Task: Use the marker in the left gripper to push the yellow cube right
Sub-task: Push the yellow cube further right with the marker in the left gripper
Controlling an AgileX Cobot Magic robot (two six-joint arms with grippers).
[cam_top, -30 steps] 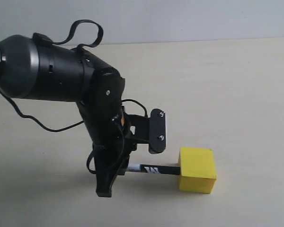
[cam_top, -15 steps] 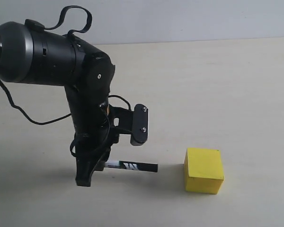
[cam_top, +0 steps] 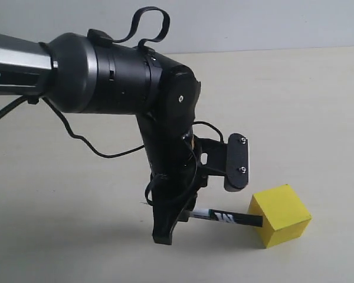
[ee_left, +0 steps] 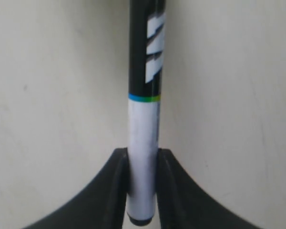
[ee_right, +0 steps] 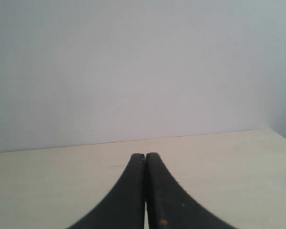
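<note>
Grip is seen first, nearest the desk's front edge: the left gripper is closed down to pen width on the marker, whose white barrel is pinched between the two flat jaws in the left wrist view, with only its short rear end left behind them. The marker is held low over the desk, and its long axis is laid roughly along the front edge, with the black end pointed toward the desk's right edge.

Just beyond that free end, the yellow cube is found, to the right of the gripper and near the front edge. The marker's tip appears to be touching the cube's left face, low down. The cube is turned so that one upright edge faces the front edge, so the face that is met is angled to the marker's axis. A straight rightward push is therefore judged likely to be taken off centre, and the cube may be spun rather than slid.

Farther back, the right gripper is shown only by its own wrist camera, with its jaws pressed together on nothing, facing the wall beyond the desk's far edge. The left arm is thus the nearer one.
</note>
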